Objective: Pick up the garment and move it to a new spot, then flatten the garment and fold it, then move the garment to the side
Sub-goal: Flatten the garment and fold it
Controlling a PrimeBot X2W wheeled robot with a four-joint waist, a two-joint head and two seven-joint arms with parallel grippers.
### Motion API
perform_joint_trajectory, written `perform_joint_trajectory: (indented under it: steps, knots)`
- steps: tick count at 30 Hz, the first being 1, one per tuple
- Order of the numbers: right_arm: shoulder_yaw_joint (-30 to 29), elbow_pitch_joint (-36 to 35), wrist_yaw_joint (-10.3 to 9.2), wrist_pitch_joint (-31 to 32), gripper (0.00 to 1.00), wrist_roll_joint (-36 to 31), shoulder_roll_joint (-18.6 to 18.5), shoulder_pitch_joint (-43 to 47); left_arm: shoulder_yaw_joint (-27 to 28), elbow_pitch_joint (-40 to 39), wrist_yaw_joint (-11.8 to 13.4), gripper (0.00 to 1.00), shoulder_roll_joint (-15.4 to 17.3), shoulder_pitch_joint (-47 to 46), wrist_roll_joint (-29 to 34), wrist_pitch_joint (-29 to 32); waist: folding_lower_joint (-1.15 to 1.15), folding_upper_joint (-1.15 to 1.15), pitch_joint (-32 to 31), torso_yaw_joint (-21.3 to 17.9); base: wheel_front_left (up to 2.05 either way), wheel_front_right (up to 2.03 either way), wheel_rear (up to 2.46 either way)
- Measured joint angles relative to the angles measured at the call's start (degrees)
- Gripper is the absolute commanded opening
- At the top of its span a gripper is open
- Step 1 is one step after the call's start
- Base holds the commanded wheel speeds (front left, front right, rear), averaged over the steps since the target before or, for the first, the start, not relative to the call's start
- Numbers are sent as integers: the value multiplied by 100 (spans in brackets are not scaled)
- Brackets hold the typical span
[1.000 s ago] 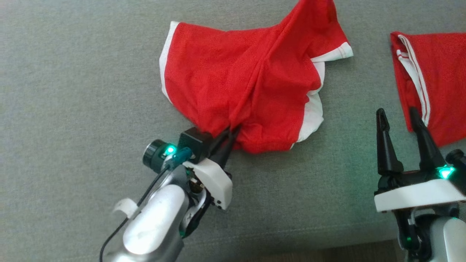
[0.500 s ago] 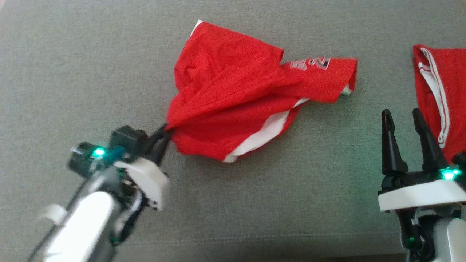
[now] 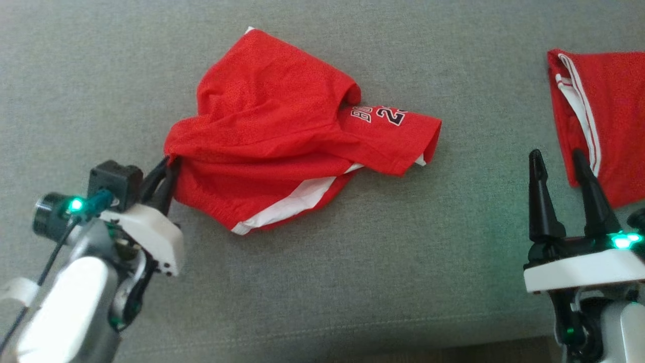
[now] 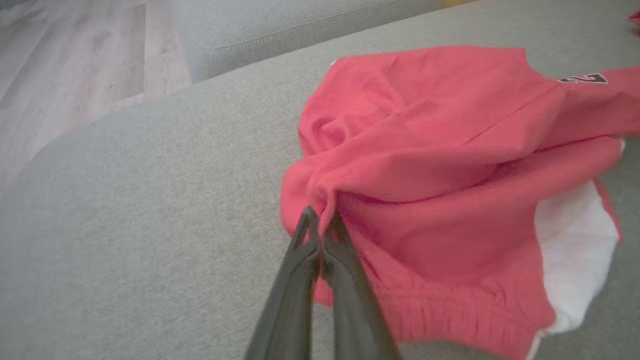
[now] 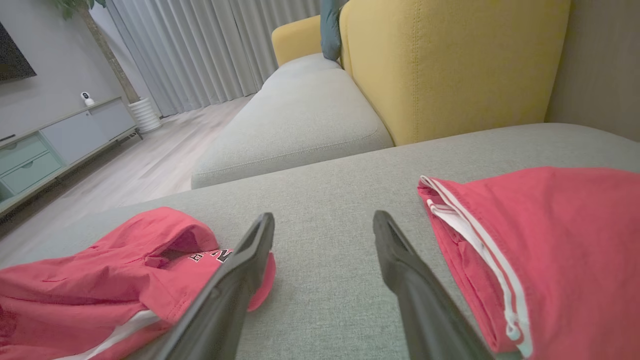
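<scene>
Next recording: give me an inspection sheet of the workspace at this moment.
Surface: grey sofa cushion, fabric.
Job's things: red shorts, crumpled, white side stripe showing.
Clutter: second red garment at the right, lying apart from the shorts.
Grippers: left pincer shut on the shorts' edge; right pincer open, holding nothing.
Cables: black cable along the left forearm.
Surroundings: yellow sofa back, wood floor, curtains.

Grey sofa cushion (image 3: 322, 282), crumpled red shorts (image 3: 282, 136), second red garment (image 3: 615, 111) at right
</scene>
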Motion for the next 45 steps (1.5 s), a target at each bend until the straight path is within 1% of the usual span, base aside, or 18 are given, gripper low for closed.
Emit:
perform_joint_trajectory:
  steps: [1, 2, 3, 4, 7, 8, 10, 13, 15, 21, 23, 26, 38, 41, 45]
  knots:
    - [0, -23, 0, 1, 100, -1, 0, 4, 5, 112, 0, 0, -91, -1, -54, -76, 0, 0, 21, -20, 0, 0, 0]
    - [2, -51, 0, 5, 100, -2, 1, 6, 7, 219, 1, 30, -194, -1, -121, -171, 1, 0, 41, -33, 0, 0, 0]
    - [1, -100, 0, 9, 100, -16, 1, 5, 26, 405, 49, 97, -393, -1, -215, -413, 1, 0, 60, -42, 0, 0, 0]
    - [2, -109, 0, 19, 100, -27, 1, 5, 57, 468, 63, 100, -485, 1, -275, -554, 0, 0, 59, -38, 0, 0, 0]
    - [10, -138, 0, 78, 100, -93, 1, 4, 243, 509, 210, 100, -755, 30, -480, -1051, 1, 0, 12, -8, 0, 0, 0]
    - [20, -160, 0, 124, 100, -165, 1, 4, 356, 503, 312, 100, -875, 129, -570, -1362, 0, 0, -51, 18, 0, 0, 0]
    - [44, -174, 0, 156, 100, -219, 0, 4, 448, 464, 424, 100, -959, 308, -593, -1670, 0, 0, -128, 51, 0, 0, 0]
    - [85, -218, 0, 240, 100, -263, -1, 7, 527, 279, 575, 100, -1061, 601, -604, -1919, 0, 0, -272, 100, 0, 0, 0]
    - [81, -236, 0, 261, 100, -283, -5, 16, 537, 190, 613, 100, -1070, 670, -570, -1976, 0, 0, -319, 122, 0, 0, 0]
    - [163, -312, 0, 432, 100, -434, -94, 53, 512, -303, 851, 100, -1096, 917, -121, -2101, 0, 0, -602, 213, 0, 0, 0]
    - [185, -348, 0, 483, 100, -435, -112, 105, 449, -393, 943, 100, -1118, 1050, 3, -2120, 0, 0, -679, 230, 0, 0, 0]
    - [192, -393, 0, 509, 100, -456, -114, 224, 411, -466, 1012, 100, -1157, 1245, 66, -2120, 0, 0, -738, 243, 0, 0, 0]
    - [214, -434, 0, 668, 100, -476, -157, 268, 394, -485, 1009, 100, -1159, 1288, 156, -2127, 0, 0, -741, 294, 0, 0, 0]
    - [416, -318, 0, 876, 100, -471, -187, 267, 381, -493, 1001, 100, -1167, 1273, 156, -2127, 0, 0, -665, 329, 0, 0, 0]
    - [880, 87, 0, 1226, 100, -309, -183, 260, 342, -495, 948, 100, -1192, 1184, 156, -2127, 0, 0, -489, 411, 0, 0, 0]
